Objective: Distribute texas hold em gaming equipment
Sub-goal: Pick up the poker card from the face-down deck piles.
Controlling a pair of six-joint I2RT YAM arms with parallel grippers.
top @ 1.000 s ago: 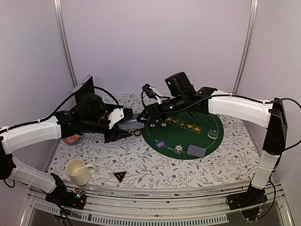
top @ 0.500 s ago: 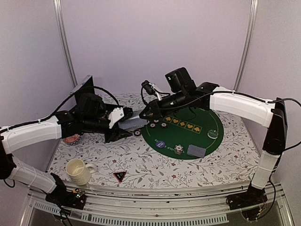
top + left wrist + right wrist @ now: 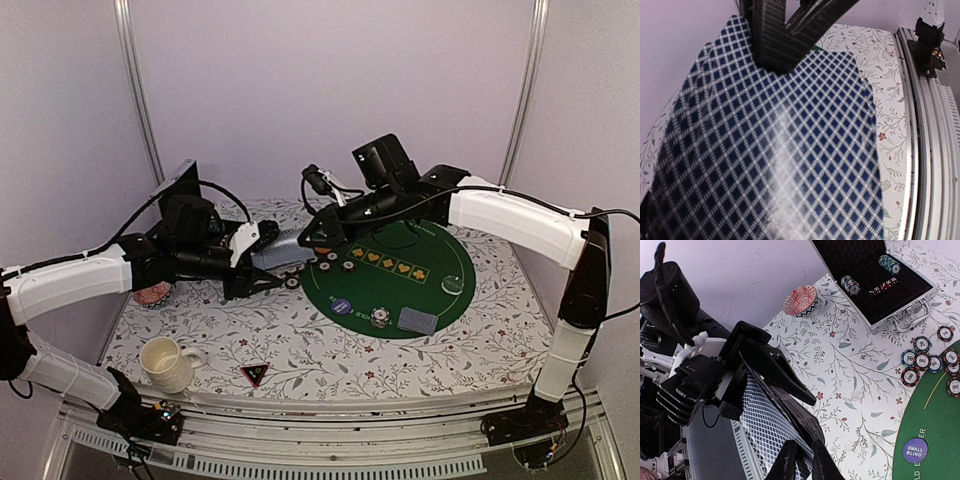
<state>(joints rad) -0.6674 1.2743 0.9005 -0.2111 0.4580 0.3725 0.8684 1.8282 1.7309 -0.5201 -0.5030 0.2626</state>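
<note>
Centre-left of the top view: the playing cards, a grey-blue checked pack, are held above the worktop between the two arms, just left of the green mat.
Left arm pose: it enters from the lower left edge. The white forearm angles up toward the centre, and the wrist is roughly level and points right.
Left grasp: the left fingers are clenched on the playing cards, with the pack between the two black prongs. The checked backs fan out and fill over half of the left wrist view.
Right arm pose: it stands up along the right edge. The white forearm runs left across the upper middle, and the wrist tips down toward the pack.
Right grasp: the right fingers are pinched on the pack's free edge, opposite the left fingers. They show as two dark bars at the top of the left wrist view.
On the mat: a blue button lies at the lower left with a single chip just to its right. The dealt cards are at the lower right and a pale button at the right. A cluster of poker chips sits at the upper left rim.
Upper right of the right wrist view: an open case holds chip stacks, and a pink dish lies to its left.
Bottom of the top view: a mug stands at the lower left, and the black triangular marker is near it on the right.
</note>
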